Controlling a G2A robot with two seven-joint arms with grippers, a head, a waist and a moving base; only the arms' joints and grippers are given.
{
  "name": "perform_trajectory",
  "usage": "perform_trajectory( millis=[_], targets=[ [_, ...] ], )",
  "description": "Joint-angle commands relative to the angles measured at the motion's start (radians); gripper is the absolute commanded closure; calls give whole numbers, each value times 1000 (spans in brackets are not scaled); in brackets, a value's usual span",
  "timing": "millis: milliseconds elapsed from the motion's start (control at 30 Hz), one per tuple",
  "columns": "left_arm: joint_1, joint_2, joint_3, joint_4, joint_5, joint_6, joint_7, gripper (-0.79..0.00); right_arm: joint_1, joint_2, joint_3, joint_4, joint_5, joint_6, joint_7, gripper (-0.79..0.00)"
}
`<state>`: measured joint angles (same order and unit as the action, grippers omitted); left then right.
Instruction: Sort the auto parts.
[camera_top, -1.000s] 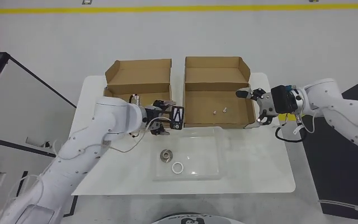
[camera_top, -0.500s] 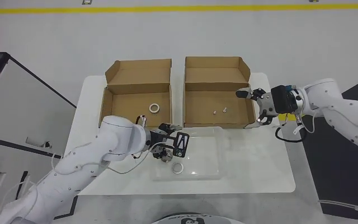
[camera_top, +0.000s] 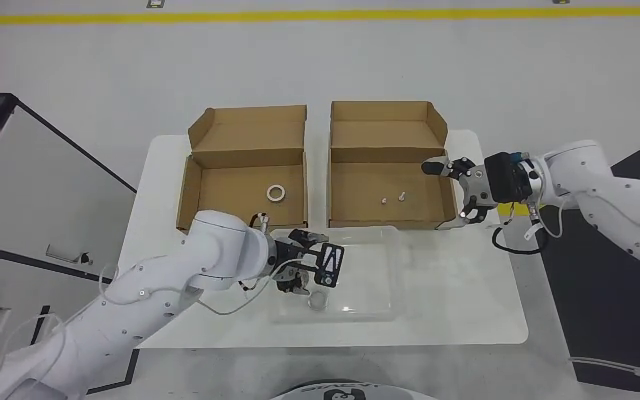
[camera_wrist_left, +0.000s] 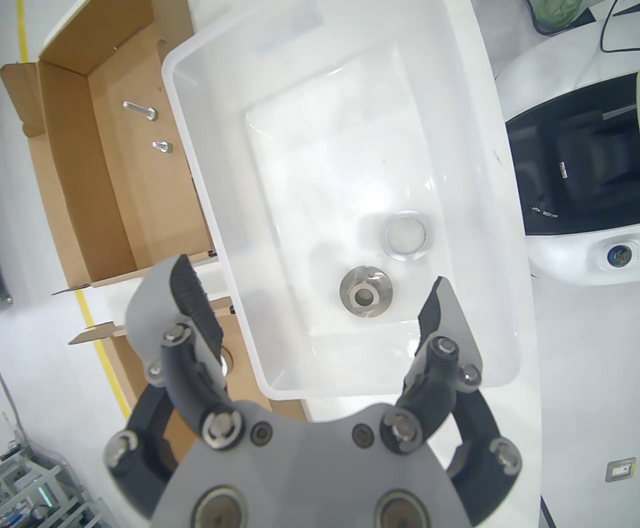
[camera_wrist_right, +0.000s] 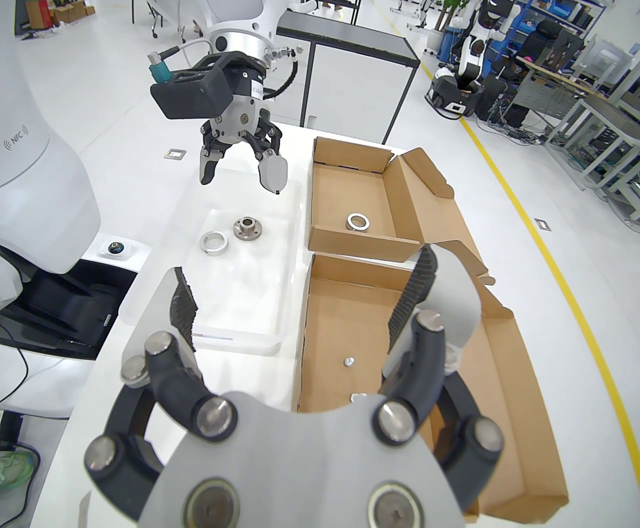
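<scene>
Above clear bin (camera_wrist_left: 320, 150), left end effector (camera_wrist_left: 310, 275) spread

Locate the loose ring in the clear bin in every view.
Top view: ring in the clear bin, near its robot-side wall.
Left wrist view: ring beside the flanged hub, inside the bin.
Right wrist view: ring beside the hub, in the bin.
Shared landmark: the clear bin.
</scene>
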<state>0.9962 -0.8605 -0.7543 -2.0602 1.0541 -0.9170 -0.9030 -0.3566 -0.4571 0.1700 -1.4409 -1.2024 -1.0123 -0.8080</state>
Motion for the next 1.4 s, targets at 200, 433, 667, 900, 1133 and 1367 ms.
perform_trajectory(
  millis=[200,433,667,900,1133,1367],
  targets=[
    [0,0,0,0,0,0,0,-785,0,0,0,0,0,0,0,-785],
    [-18,-15,30,19,-32,71,-20,-785,0,0,0,0,0,0,0,-785],
    [-162,-53,146,46,-267,187,-187,-785,0,0,0,0,0,0,0,-785],
    [-363,-93,359,94,-437,351,-351,-785,0,0,0,0,0,0,0,-785],
    [-484,-144,484,154,-499,396,-397,-785,0,0,0,0,0,0,0,-785],
    [-506,-181,536,217,-518,407,-402,-542,0,0,0,0,0,0,0,-785]
  ],
)
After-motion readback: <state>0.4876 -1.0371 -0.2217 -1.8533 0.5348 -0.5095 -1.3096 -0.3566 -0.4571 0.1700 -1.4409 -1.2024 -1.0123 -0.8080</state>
